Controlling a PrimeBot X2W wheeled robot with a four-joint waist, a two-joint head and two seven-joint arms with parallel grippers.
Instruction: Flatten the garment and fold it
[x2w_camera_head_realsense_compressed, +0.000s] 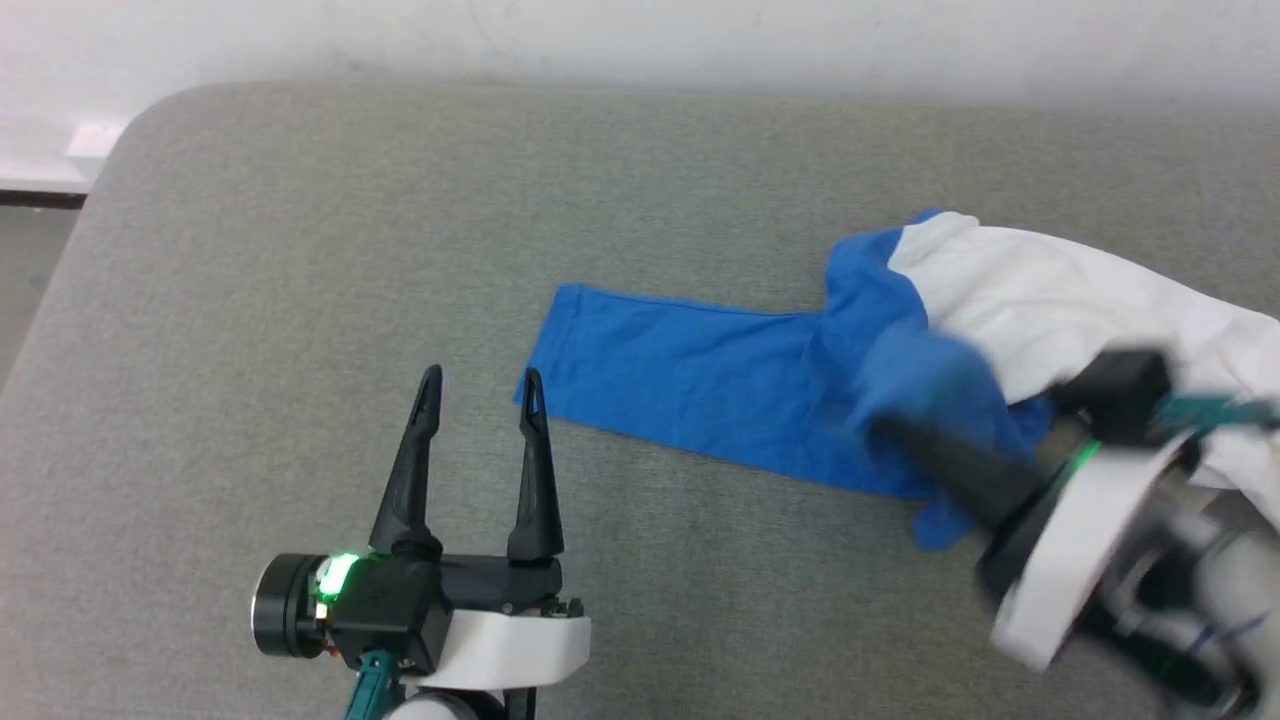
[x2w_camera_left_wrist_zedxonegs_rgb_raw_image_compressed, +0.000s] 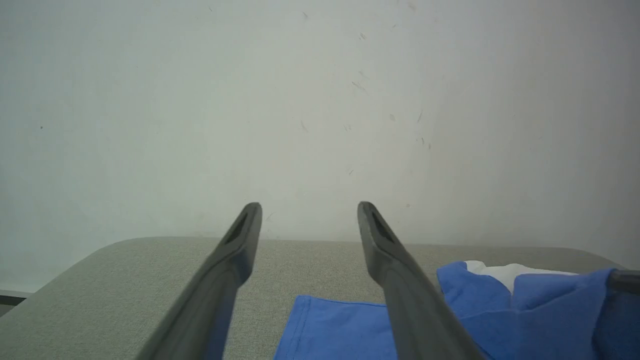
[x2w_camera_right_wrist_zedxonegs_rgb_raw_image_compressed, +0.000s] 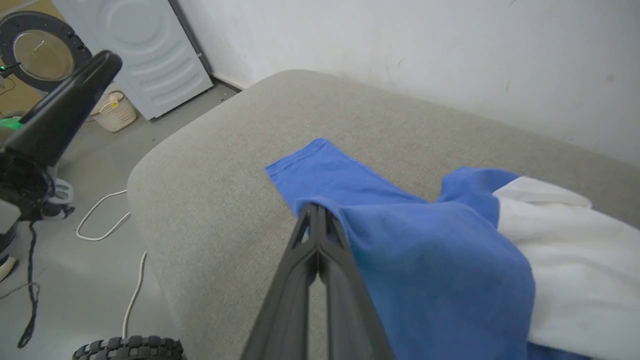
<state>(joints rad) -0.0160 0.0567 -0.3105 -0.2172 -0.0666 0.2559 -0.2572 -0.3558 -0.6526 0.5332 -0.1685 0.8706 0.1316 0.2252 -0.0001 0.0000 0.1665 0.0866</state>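
One garment (x2w_camera_head_realsense_compressed: 700, 370) lies on the right side of the grey desk (x2w_camera_head_realsense_compressed: 300, 250). One blue sleeve is laid out flat and points to the left. The white part is bunched up in a heap at the right edge. So I think the flattening has only just begun, and no fold has been made yet. Most of the job is left.

Two grippers are here. The right gripper (x2w_camera_head_realsense_compressed: 890, 428) is pinched tight on blue cloth where the sleeve meets the heap, and the cloth is lifted a bit there. The left gripper (x2w_camera_head_realsense_compressed: 480, 385) is spread wide and holds nothing. It hangs just beside the sleeve's end.

One washing machine (x2w_camera_right_wrist_zedxonegs_rgb_raw_image_compressed: 150, 50) and one small basket (x2w_camera_right_wrist_zedxonegs_rgb_raw_image_compressed: 117, 110) stand on the floor.
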